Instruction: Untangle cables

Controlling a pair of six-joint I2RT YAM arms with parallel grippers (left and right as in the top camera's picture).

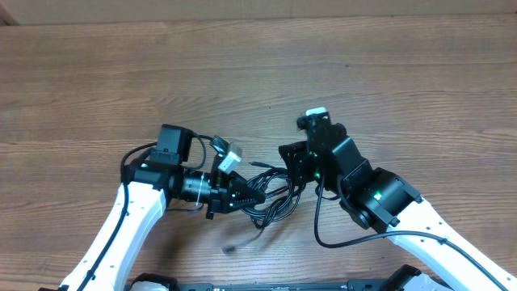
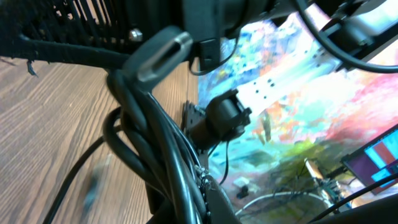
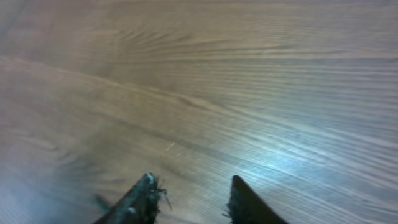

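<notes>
Count, overhead view.

Arms: 2, left arm (image 1: 121, 222) and right arm (image 1: 440, 230).

Grippers: 2, left gripper (image 1: 257, 196) and right gripper (image 1: 292, 159). Each has 2 fingers; both tips of the right pair show in its wrist view.

Cables (image 1: 273, 202): 1 tangled bundle between the two grippers. The strands overlap, so their number cannot be told.

Silver-tipped plug (image 2: 163, 53): 1 seen, close in front of the left wrist camera.

Table (image 1: 242, 73): 1.

This looks like a robotics lab: a left robot arm (image 1: 121, 222) and a right robot arm (image 1: 436, 228) stand at the near edge of a wood-grain worktop (image 1: 258, 73). A lit screen (image 2: 380, 160) shows beyond it.
</notes>
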